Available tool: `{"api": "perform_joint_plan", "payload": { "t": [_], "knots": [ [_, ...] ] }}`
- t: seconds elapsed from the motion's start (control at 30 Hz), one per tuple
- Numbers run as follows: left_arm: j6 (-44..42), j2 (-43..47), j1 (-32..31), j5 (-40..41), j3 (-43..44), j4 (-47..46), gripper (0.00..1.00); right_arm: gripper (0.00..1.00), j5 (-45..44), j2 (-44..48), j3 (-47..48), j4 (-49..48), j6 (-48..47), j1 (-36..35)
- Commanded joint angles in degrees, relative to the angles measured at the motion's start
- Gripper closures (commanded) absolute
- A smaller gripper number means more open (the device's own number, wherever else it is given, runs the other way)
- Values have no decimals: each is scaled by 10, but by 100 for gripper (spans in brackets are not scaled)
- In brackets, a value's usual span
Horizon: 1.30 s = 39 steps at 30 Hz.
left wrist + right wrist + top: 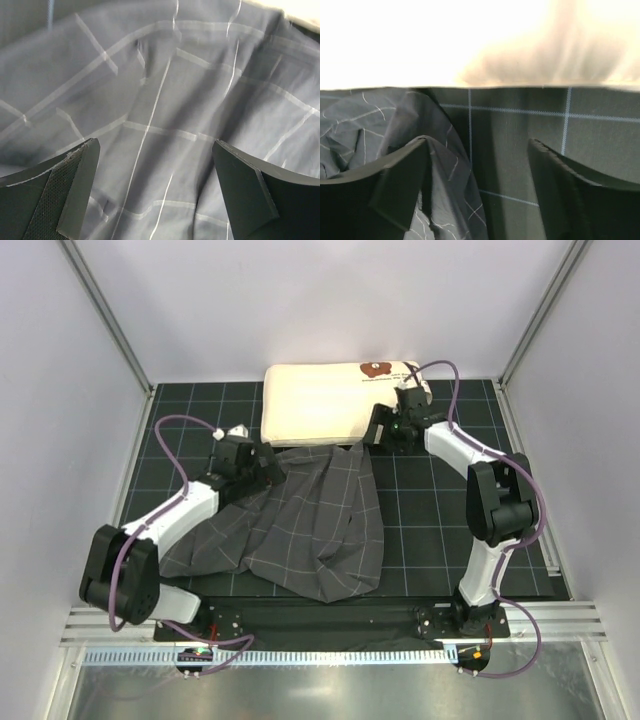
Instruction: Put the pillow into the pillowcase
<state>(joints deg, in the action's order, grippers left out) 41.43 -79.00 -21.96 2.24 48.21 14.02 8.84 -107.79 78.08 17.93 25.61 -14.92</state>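
The cream-white pillow (325, 405) lies at the back of the mat, its brown bear print near its right end. The dark grey checked pillowcase (300, 520) lies crumpled in front of it, its far edge touching the pillow. My left gripper (268, 466) is open over the pillowcase's far left part; the left wrist view shows only fabric (165, 100) between its spread fingers (156, 190). My right gripper (385, 432) is open at the pillowcase's far right corner, by the pillow's front edge. In the right wrist view (477, 185) fabric (445, 165) lies against its left finger, with the pillow (445, 45) beyond.
A black mat with a light grid (440, 510) covers the table. White walls with metal corner posts close the back and sides. A metal rail (560, 620) and a steel strip run along the near edge by the arm bases.
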Motion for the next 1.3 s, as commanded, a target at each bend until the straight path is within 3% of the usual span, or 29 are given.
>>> {"api": "perform_joint_plan", "payload": {
  "t": [0.0,0.27,0.5,0.6,0.63,0.7,0.73,0.83,0.97,1.0,1.03,1.07,1.1,1.13,1.2,1.23,1.27],
  "knots": [
    [-3,-35,10,58,90,-34,0,10,-74,14,54,3,-4,1],
    [31,-174,98,11,246,-26,0,5,-112,-8,86,-9,62,93],
    [43,-416,111,-45,440,-8,0,5,-95,-119,188,2,78,131],
    [57,-512,110,-120,542,-7,7,52,-59,-143,214,-6,90,136],
    [66,-529,105,-152,582,-9,15,82,-52,-140,211,-6,93,142],
    [71,-573,98,-172,617,-7,23,96,-53,-116,197,-11,104,158],
    [73,-584,94,-181,631,-10,35,96,-51,-101,168,-16,110,166],
    [56,-610,60,-216,689,-21,56,96,-48,-7,58,-60,134,209],
    [29,-639,-14,-231,766,-19,60,96,-131,154,-92,-97,125,231],
    [28,-645,-41,-239,792,-18,60,96,-157,179,-112,-93,120,231],
    [27,-650,-57,-244,802,-19,60,87,-166,205,-138,-85,115,232],
    [27,-664,-70,-251,813,-20,58,72,-167,243,-147,-66,102,233],
    [27,-669,-98,-267,829,-20,52,19,-168,265,-163,-59,93,233],
    [24,-672,-111,-274,834,-22,48,10,-167,282,-170,-54,89,232],
    [5,-667,-133,-289,835,-26,38,5,-165,340,-197,-56,61,215],
    [-2,-659,-147,-280,816,-27,26,4,-170,358,-204,-62,46,205],
    [-9,-648,-151,-266,802,-28,21,4,-173,375,-205,-64,34,195]
  ]
}}
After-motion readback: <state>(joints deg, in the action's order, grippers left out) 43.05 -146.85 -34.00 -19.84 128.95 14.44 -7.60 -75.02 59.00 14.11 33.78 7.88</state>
